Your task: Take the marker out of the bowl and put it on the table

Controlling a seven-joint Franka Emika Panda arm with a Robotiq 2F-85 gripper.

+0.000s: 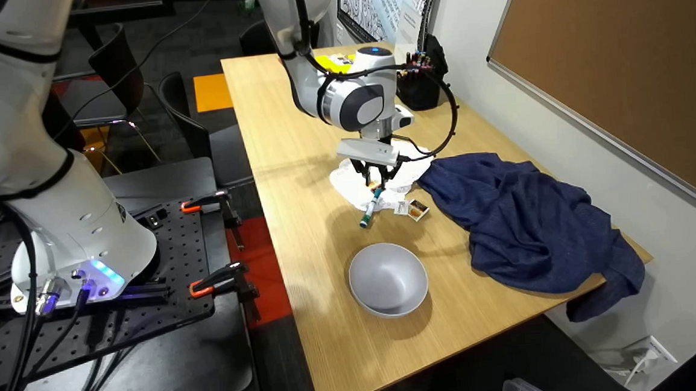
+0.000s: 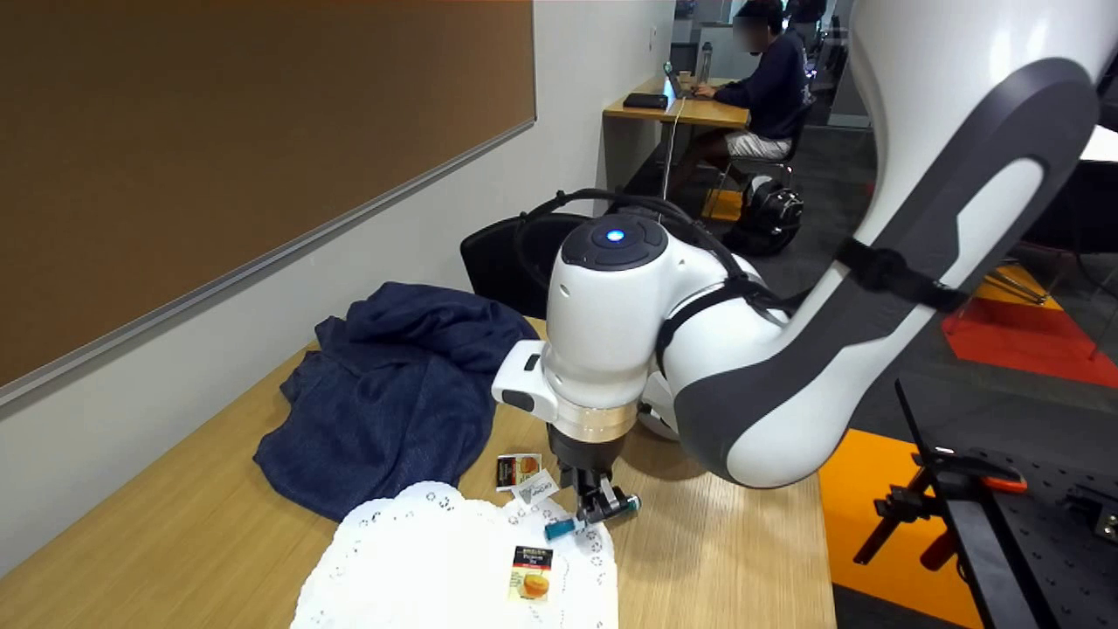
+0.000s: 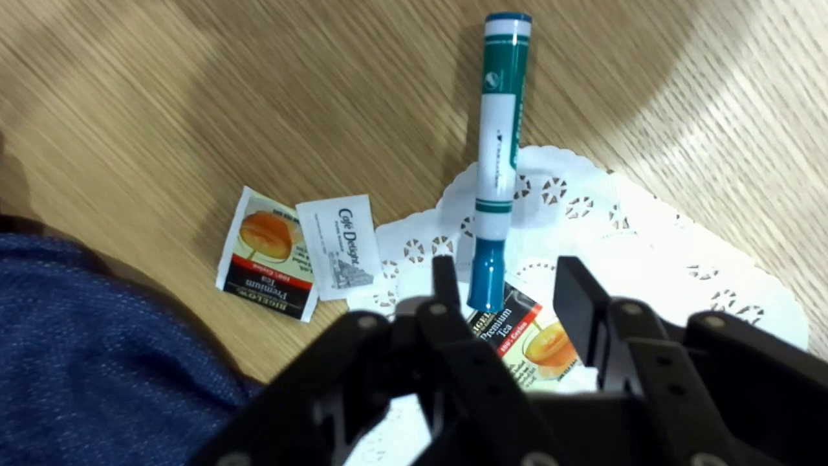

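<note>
in an exterior view we look from high above the bowl (image 1: 387, 281) end, down the length of the table (image 1: 321, 245); in an exterior view we face back from the doily (image 2: 419, 559) end, nearer the jaws. the wrist view (closest of all) peers down past the jaws onto the marker (image 3: 498, 149). both exterior views share the corkboard (image 1: 630, 69) and arm (image 2: 760, 419); all three, the blue cloth (image 1: 531, 226).

Your table (image 1: 346, 365): grained wood | your marker (image 3: 497, 142): glossy plastic | bowl (image 1: 388, 280): smooth, matt | doily (image 3: 647, 265): paper | cloth (image 3: 116, 369): rough
</note>
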